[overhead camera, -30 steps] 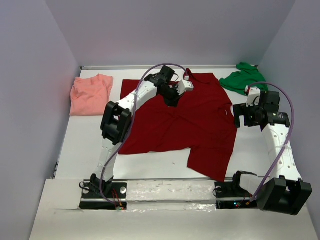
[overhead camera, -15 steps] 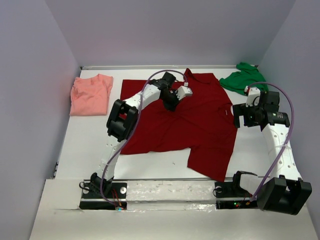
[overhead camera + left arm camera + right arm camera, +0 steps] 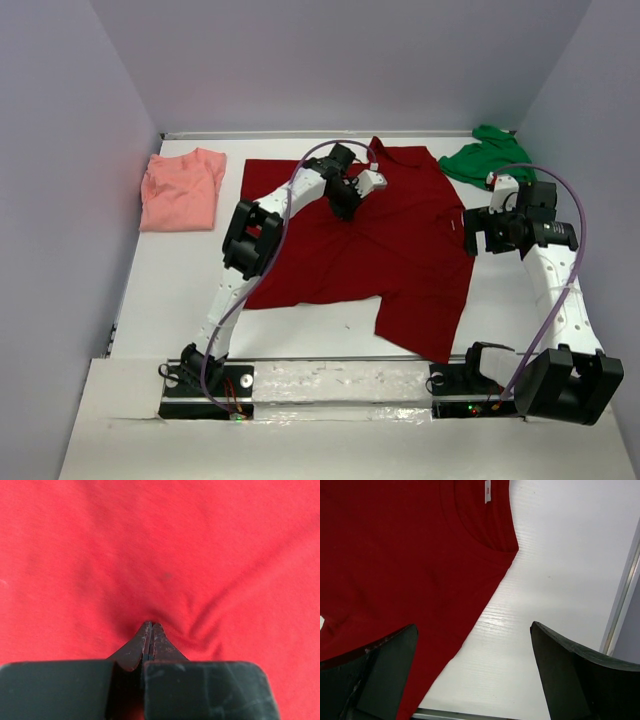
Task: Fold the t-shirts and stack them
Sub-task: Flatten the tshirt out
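Where the dark red shirt (image 3: pixel 400 250) lies: spread out on the desk (image 3: pixel 160 290).
Left pincer (image 3: pixel 150 628): pressed together, pinching its upper cloth.
Right pincer (image 3: pixel 472 627): spread above the shirt's right edge.
Advice: lift slowly, keeping the fold straight.
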Robot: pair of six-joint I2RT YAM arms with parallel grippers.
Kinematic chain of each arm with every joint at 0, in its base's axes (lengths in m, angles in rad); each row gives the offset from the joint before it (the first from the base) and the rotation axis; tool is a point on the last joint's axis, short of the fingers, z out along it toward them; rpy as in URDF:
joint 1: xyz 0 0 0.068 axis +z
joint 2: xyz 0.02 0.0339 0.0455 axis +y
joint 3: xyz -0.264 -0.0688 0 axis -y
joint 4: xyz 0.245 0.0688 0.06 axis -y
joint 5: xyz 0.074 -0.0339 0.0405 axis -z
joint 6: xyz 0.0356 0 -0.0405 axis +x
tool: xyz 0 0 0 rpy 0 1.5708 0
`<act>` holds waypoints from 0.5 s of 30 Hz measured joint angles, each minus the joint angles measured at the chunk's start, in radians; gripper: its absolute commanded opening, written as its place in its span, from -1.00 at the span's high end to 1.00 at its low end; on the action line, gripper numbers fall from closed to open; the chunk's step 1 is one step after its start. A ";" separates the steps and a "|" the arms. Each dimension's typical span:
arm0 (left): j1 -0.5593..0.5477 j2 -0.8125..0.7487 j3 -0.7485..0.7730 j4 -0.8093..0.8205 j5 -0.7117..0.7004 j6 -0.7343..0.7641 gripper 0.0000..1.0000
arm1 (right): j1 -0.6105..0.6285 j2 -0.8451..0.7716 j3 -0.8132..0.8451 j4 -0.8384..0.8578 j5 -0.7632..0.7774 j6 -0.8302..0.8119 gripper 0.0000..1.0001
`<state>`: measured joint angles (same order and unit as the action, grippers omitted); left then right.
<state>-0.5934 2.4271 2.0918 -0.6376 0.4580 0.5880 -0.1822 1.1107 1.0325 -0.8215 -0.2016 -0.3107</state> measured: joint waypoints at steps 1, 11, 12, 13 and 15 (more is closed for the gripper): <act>0.000 0.013 0.021 -0.002 -0.010 -0.005 1.00 | 0.000 0.002 0.000 0.000 -0.003 0.000 -0.99; 0.000 0.079 0.145 -0.026 -0.095 -0.035 1.00 | 0.000 0.013 0.000 0.000 -0.016 -0.004 -0.99; 0.000 0.079 0.147 -0.027 -0.106 -0.035 1.00 | 0.000 0.013 0.000 0.000 -0.016 -0.005 -0.99; 0.000 0.080 0.148 -0.027 -0.121 -0.036 1.00 | 0.000 0.014 0.000 0.000 -0.016 -0.007 -0.99; -0.002 0.080 0.149 -0.027 -0.142 -0.036 1.00 | 0.000 0.016 0.000 0.000 -0.016 -0.008 -0.99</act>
<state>-0.5957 2.5069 2.2410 -0.6643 0.3161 0.5522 -0.1822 1.1267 1.0325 -0.8211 -0.2180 -0.3187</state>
